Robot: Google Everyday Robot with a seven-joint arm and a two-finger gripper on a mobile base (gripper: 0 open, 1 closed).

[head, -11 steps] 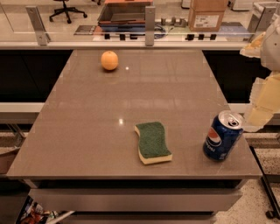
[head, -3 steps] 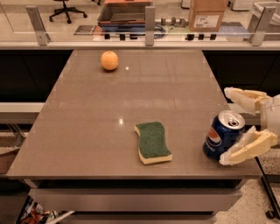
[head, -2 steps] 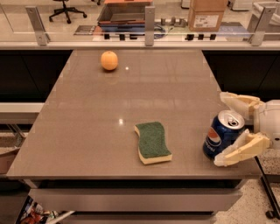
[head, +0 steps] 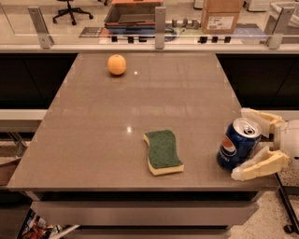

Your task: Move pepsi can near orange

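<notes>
Pepsi can stands upright at the near right corner of the counter, close to both the front edge and the right edge, with its silver top and pull tab showing and its round logo facing front-left. The gripper reaches in from the right side at the can's height, and its pale fingers are spread, one on each side of the can. One lies low along the can's near side by the base. The other runs behind the can, level with its rim. Both sit just beside the can, but whether either one presses on the metal cannot be told. The gripper's rounded white body is at the right border, past the counter's edge.

Left of the can, near the front middle of the counter, a sponge lies flat with its green scouring face up and a yellow layer beneath. It is apart from the can.

The orange rests left of centre on the counter, near the back edge, well apart from the can and the sponge.

Beyond the counter runs a low rail with metal posts. Behind it are a cardboard box, a flat tray and the base of an office chair on the floor.
</notes>
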